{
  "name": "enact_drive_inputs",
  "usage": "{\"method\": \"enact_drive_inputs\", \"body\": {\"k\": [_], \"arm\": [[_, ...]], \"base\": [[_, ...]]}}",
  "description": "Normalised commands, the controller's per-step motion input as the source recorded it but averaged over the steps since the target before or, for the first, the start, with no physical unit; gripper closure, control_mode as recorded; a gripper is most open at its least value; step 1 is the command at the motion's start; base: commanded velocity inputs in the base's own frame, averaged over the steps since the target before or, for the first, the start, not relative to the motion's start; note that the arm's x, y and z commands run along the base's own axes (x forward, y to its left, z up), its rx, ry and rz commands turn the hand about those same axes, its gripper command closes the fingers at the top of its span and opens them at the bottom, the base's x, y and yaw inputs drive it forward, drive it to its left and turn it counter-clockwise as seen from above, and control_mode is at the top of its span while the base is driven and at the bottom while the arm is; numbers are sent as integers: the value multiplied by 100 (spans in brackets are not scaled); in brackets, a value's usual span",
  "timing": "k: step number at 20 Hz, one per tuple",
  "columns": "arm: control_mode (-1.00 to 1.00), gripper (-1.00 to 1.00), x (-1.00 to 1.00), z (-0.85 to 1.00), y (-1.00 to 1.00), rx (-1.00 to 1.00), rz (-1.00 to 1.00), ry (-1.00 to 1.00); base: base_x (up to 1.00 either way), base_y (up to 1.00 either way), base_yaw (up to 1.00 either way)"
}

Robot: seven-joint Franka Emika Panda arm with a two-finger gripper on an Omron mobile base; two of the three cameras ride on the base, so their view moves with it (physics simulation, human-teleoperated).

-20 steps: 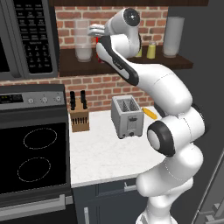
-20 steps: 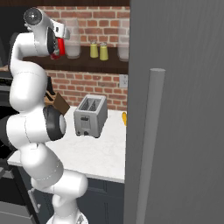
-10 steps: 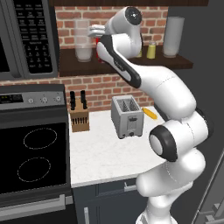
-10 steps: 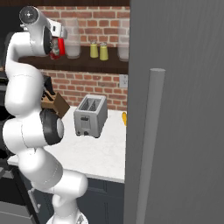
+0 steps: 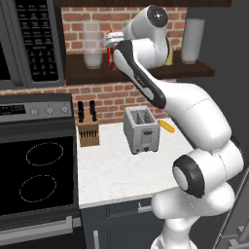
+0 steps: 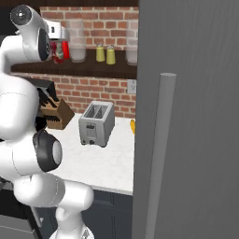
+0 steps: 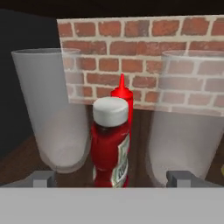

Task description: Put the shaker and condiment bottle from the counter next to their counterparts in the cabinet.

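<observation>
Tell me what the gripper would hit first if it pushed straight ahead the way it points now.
Most likely the condiment bottle, which stands on the cabinet shelf dead ahead of the open gripper, between its fingertips. The slim red squeeze bottle stands just behind it; how far apart they are is unclear.

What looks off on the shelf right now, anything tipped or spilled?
Nothing stands out. The condiment bottle stands upright on the cabinet shelf in front of the squeeze bottle, between two clear jars; the open gripper flanks it.

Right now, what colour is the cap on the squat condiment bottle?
Pale grey-white, above a red body; the condiment bottle shows best in the hand view.
</observation>
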Motion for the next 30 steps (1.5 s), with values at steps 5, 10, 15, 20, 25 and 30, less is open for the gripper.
{"method": "enact_drive_inputs", "body": {"k": [5,10,15,20,25,30], "arm": [[-100,-100,-70,-13,-19,-18,0,0],[-100,-100,-87,-26,4,-19,-2,-10],[-100,-100,-96,-25,27,-14,-12,-17],[-100,-100,-100,-29,20,-14,-16,-17],[-100,-100,-100,-38,9,-13,-17,-18],[-100,-100,-99,-72,16,-12,-14,-11]], "base": [[0,0,0],[0,0,0],[0,0,0],[0,0,0],[0,0,0],[0,0,0]]}}
